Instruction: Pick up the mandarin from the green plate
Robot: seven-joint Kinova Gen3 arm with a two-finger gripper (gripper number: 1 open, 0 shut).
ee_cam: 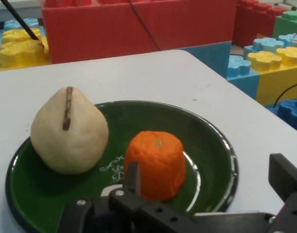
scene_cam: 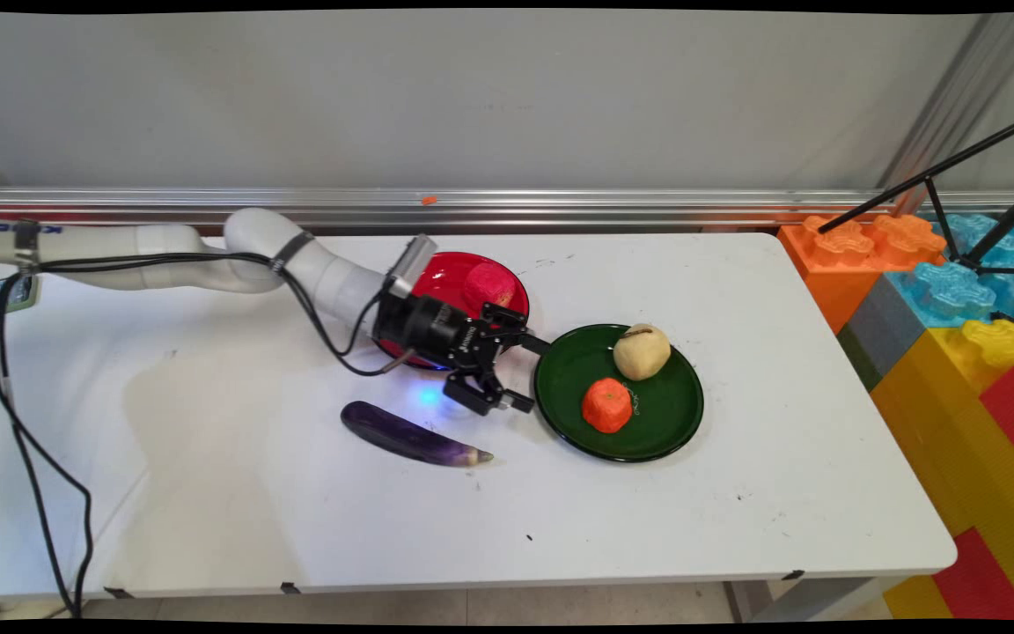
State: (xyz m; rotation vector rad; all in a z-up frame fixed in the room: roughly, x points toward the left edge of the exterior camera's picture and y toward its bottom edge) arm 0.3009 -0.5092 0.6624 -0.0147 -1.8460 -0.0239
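End effector [scene_cam: 520, 373] agape, empty, beside green plate [scene_cam: 560, 414].

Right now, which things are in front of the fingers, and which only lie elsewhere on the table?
In front of the open fingers:
- green plate
- orange, on it
- pear, on it

Elsewhere:
- eggplant
- red plate with a red fruit
- toy blocks, off the table's right end
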